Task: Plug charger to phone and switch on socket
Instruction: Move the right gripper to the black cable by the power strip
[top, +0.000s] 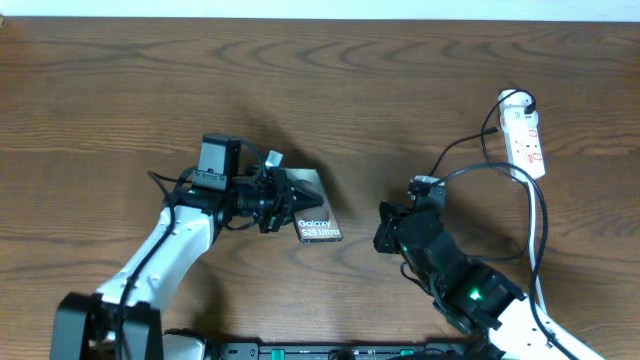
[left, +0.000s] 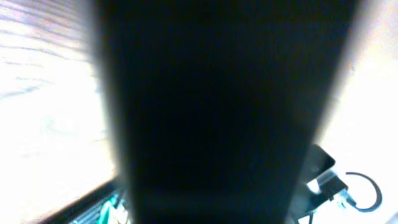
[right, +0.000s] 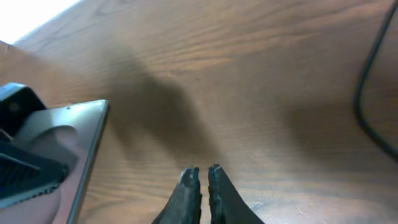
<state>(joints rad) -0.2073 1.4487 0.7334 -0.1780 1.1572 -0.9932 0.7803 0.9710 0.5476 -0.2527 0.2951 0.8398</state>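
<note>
The phone (top: 318, 216) is a dark slab with white "Galaxy" lettering, left of the table's middle. My left gripper (top: 283, 200) is shut on its left edge. In the left wrist view the phone (left: 211, 93) is a dark blur that fills the frame and hides the fingers. The phone's pale grey edge (right: 74, 121) shows at the left of the right wrist view. My right gripper (top: 384, 230) (right: 204, 169) is shut with nothing seen between its fingers, a short way right of the phone. The white socket (top: 524, 130) lies at the far right. The charger cable (top: 470, 170) (right: 368, 106) runs from it toward my right arm. Its plug tip is not visible.
The brown wooden table (top: 330, 90) extends behind both arms. My right arm's body (top: 470, 290) fills the lower right. A black rail (top: 330, 350) runs along the front edge.
</note>
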